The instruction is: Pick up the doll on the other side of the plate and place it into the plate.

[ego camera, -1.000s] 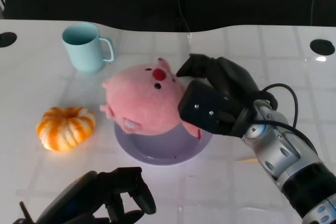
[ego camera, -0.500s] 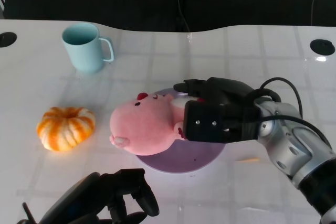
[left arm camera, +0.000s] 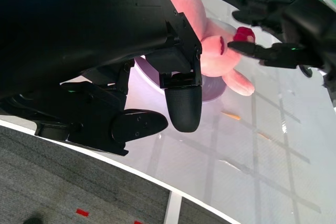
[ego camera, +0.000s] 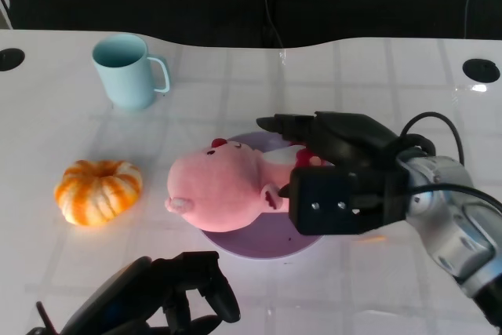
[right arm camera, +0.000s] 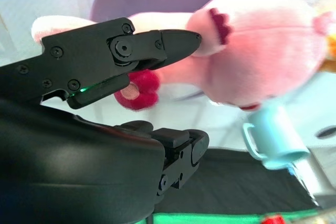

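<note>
White desk (ego camera: 376, 76) carries a purple plate (ego camera: 271, 241) where the pink doll (ego camera: 223, 190) lies half over the rim, just beyond the right hand (ego camera: 333, 170), whose fingers look parted around it, so letting go could tip it off.

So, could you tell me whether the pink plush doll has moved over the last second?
Yes. The pink plush doll has come toward the robot, farther from the light-blue mug.
</note>
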`<action>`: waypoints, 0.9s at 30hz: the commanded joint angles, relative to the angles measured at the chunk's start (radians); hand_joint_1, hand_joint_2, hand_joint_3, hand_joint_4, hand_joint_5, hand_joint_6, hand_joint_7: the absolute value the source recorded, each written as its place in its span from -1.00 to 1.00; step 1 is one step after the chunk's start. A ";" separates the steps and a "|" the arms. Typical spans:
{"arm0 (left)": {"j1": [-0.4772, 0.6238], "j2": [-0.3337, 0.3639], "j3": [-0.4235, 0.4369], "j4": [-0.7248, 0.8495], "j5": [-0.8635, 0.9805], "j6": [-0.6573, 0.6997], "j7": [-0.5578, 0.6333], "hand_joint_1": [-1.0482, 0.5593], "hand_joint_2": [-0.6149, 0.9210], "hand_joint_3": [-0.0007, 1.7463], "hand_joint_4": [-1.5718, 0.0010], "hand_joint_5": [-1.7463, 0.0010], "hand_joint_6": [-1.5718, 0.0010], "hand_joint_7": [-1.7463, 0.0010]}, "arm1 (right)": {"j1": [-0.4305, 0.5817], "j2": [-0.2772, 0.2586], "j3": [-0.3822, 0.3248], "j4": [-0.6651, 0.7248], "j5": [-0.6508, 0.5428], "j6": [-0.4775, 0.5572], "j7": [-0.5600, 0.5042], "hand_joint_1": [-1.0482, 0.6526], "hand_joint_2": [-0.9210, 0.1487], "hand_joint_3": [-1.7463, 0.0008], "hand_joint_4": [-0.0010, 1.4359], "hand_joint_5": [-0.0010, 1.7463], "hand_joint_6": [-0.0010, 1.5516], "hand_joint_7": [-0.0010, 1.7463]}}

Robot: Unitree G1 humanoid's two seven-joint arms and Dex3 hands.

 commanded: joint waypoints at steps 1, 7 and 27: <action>0.000 0.004 0.001 0.000 0.004 -0.003 0.007 0.14 0.95 -0.37 0.24 -0.97 0.23 -0.47 | 0.044 -0.044 -0.040 -0.100 0.018 -0.009 0.012 -0.63 -1.00 0.64 -0.85 -0.69 -0.74 -0.98; -0.011 0.003 0.000 0.010 0.011 0.003 0.008 0.12 0.94 -0.36 0.23 -0.97 0.24 -0.46 | 0.138 -0.090 -0.106 -0.248 0.048 -0.040 -0.002 -0.59 -1.00 0.61 -0.70 -0.59 -0.63 -0.94; -0.012 -0.001 0.013 0.047 0.002 -0.041 0.011 0.14 0.93 -0.35 0.22 -0.91 0.24 -0.45 | 0.546 -0.107 -0.337 -0.466 0.212 -0.308 -0.169 -0.05 -0.98 0.81 -0.02 0.19 0.03 -0.68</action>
